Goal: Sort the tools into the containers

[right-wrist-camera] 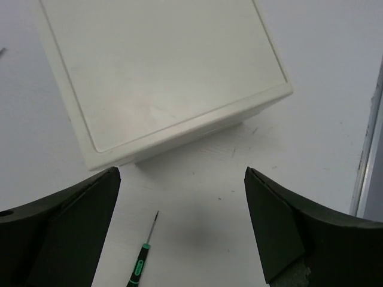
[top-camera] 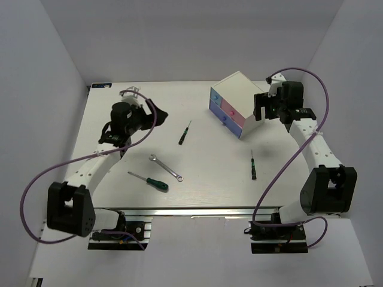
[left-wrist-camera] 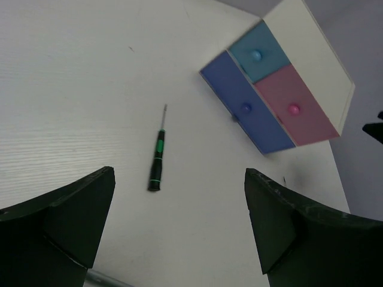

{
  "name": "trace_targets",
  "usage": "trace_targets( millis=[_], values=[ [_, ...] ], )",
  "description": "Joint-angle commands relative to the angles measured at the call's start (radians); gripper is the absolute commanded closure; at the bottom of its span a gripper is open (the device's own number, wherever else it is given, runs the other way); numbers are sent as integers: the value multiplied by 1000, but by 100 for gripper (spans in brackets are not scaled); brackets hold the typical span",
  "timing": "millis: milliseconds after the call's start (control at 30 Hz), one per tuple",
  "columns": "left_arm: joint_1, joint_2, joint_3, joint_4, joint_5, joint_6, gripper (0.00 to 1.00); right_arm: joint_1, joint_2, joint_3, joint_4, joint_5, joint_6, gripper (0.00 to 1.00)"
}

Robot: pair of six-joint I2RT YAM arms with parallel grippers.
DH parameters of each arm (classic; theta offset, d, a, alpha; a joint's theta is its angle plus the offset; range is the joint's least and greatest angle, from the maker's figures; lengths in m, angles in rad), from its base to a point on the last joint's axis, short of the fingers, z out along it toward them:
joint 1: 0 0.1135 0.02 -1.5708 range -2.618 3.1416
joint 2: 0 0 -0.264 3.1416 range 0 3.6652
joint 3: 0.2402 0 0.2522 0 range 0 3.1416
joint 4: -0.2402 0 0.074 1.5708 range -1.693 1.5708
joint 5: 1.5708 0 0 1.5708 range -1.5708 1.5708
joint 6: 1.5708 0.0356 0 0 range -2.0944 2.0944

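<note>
White table beneath two bent arms — left hand and right hand both wide apart, empty.

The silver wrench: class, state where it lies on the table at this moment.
In the top view the silver wrench lies on the table left of centre, just beyond the green-handled screwdriver, with a thin mini screwdriver farther back.

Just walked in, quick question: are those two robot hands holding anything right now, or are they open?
Left hand: open, holding nothing.
Right hand: open, holding nothing.
</note>
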Motion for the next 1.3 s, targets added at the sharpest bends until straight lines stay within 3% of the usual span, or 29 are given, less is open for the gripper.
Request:
trace_targets(
  millis=[0, 67, 133, 233, 267, 333, 367, 433, 467, 500, 600, 633, 733, 900, 1267],
  values=[
    [-60, 57, 76, 48, 37, -21, 2, 0, -21, 67, -20, -144, -50, 11],
    [-69, 120, 100, 74, 57, -44, 2, 0, -44, 63, -19, -291, -164, 11],
    [-75, 189, 158, 65, 50, -44, 10, 12, -75, 41, -14, -455, -353, 11],
    [-83, 276, 231, 84, 59, -41, 37, 72, -113, 12, 42, -499, -434, 11],
    [-84, 302, 268, 100, 65, -48, 56, 112, -122, 3, 84, -487, -437, 11],
    [-88, 379, 313, 111, 92, -54, 69, 153, -110, 27, 57, -476, -518, 11],
    [-89, 405, 334, 128, 106, -59, 70, 190, -96, 53, 38, -436, -514, 11],
    [-91, 486, 394, 154, 143, -77, 66, 197, -25, 165, -8, -447, -433, 11],
    [-94, 511, 414, 175, 165, -96, 60, 198, 5, 208, -17, -442, -387, 11],
    [-95, 537, 446, 191, 171, -105, 47, 200, 69, 248, -13, -427, -309, 11],
    [-106, 628, 497, 246, 182, -126, 36, 213, 217, 453, -71, -389, -147, 25],
    [-111, 651, 539, 254, 180, -129, 34, 219, 253, 556, -106, -370, -123, 40],
    [-127, 740, 601, 291, 182, -117, 33, 249, 377, 676, -135, -266, -64, 54],
    [-161, 855, 713, 343, 199, -105, 34, 267, 566, 890, -263, -129, -86, 53],
    [-212, 1025, 879, 435, 255, -218, 39, 266, 599, 804, -237, -56, -115, 54]
  ],
)
